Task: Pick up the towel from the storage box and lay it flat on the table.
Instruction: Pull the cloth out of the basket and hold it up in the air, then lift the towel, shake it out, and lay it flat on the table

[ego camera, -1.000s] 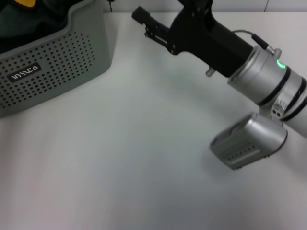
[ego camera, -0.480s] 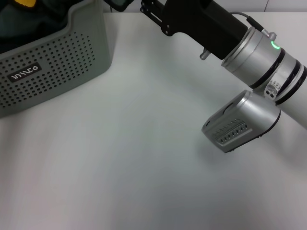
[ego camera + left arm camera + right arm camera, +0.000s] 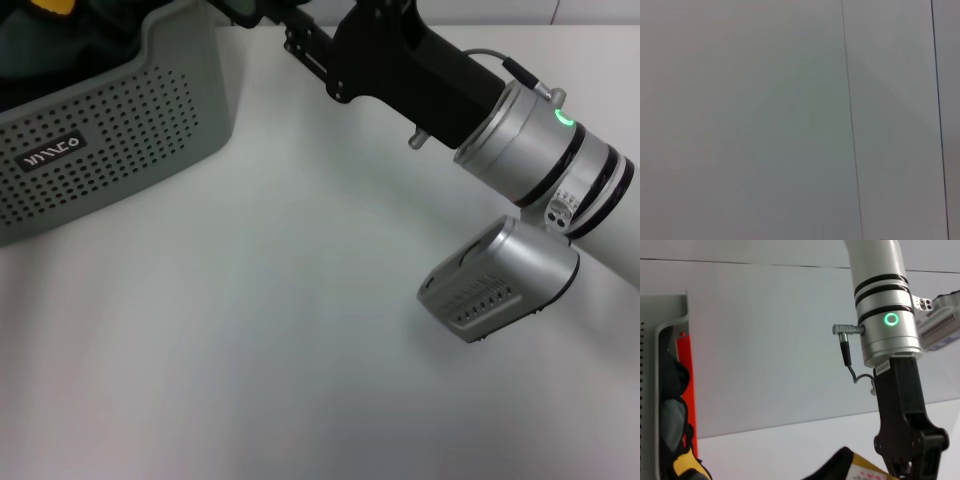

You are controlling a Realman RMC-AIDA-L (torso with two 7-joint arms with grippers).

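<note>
The storage box (image 3: pixel 120 130), a grey-green perforated basket with a white logo, stands at the table's (image 3: pixel 250 330) far left. A small piece of the mustard-yellow towel (image 3: pixel 52 6) shows inside it at the picture's top edge. My right gripper (image 3: pixel 245 10) reaches from the right to the box's far right corner, and the frame cuts off its tip. In the right wrist view an arm with a green ring light (image 3: pixel 891 319) points down over a yellow cloth with a black edge (image 3: pixel 860 471). My left gripper is in that view.
Dark green fabric (image 3: pixel 60 50) fills most of the box. The right arm's silver wrist camera (image 3: pixel 500 285) hangs low over the right side of the table. The left wrist view shows only a pale flat surface with two thin lines (image 3: pixel 850 125).
My right arm has hardly moved. Its gripper tip has hardly moved either. The box has not moved.
</note>
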